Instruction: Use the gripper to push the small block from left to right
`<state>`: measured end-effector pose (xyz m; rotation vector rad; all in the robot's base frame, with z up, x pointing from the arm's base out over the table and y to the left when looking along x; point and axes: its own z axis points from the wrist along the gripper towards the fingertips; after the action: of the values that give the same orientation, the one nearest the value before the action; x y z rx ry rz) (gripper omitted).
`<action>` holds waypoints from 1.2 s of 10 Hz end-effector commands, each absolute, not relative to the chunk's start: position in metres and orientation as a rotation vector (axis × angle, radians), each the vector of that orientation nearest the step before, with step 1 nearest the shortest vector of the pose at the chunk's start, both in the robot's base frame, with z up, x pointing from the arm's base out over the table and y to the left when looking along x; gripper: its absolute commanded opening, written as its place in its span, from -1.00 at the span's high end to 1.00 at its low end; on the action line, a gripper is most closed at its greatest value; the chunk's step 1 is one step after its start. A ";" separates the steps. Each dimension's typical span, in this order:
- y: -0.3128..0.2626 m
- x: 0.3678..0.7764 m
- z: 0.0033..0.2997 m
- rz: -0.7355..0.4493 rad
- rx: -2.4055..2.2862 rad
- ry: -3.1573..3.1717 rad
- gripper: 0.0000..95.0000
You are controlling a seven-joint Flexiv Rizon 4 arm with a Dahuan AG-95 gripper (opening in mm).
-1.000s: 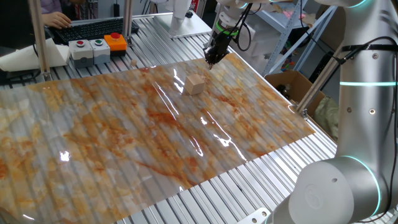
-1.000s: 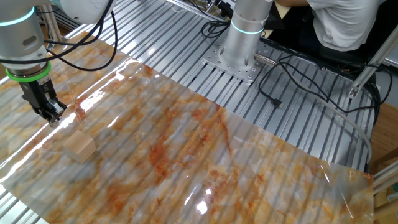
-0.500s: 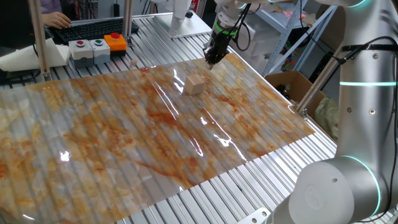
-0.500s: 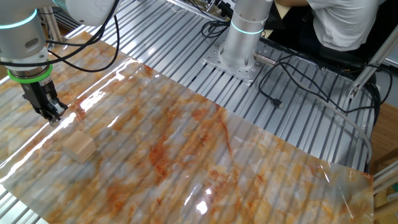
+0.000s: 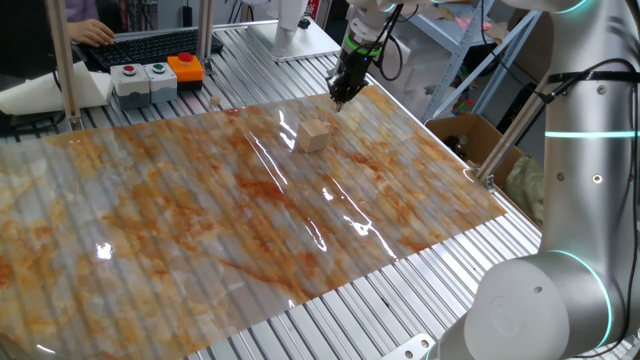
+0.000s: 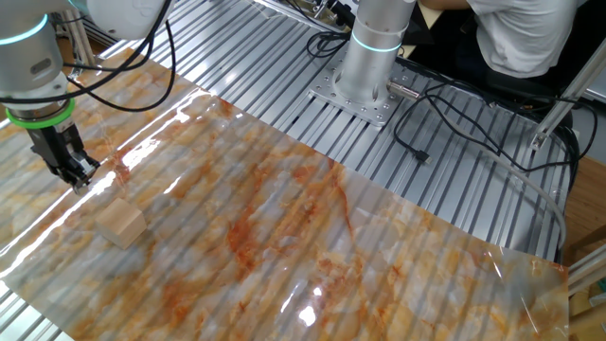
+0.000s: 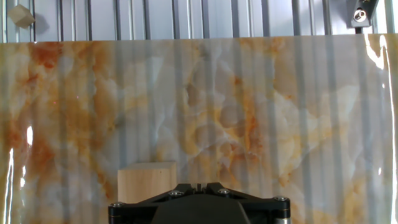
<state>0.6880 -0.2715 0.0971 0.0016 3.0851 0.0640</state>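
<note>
The small block [image 5: 314, 136] is a pale tan wooden cube on the marble-patterned sheet [image 5: 200, 220]. The gripper [image 5: 340, 98], black fingers under a green ring, hangs just beyond the block towards the sheet's far edge, apart from it. In the other fixed view the gripper [image 6: 78, 178] stands a short way behind the block [image 6: 120, 224], tips well above the sheet. In the hand view the block [image 7: 146, 180] lies just ahead and left of the gripper [image 7: 198, 186]. The jaws are together with nothing between them.
A grey button box [image 5: 155, 75] and a keyboard [image 5: 150, 45] lie at the far left. A second tiny tan cube [image 5: 214, 101] sits on the rails beyond the sheet. A cardboard box [image 5: 470, 135] stands at the right. The arm's base [image 6: 365, 76] and cables [image 6: 445, 142] lie beyond the sheet.
The gripper has hardly moved. The block has not moved.
</note>
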 end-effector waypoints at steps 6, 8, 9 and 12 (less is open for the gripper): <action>-0.272 0.690 0.097 0.100 -0.123 3.166 1.00; -0.272 0.690 0.096 0.101 -0.126 3.168 1.00; -0.270 0.691 0.094 0.109 -0.124 3.164 1.00; -0.265 0.697 0.084 0.094 -0.117 3.162 1.00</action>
<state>0.6936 -0.2632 0.0830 -0.1174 3.1549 0.0806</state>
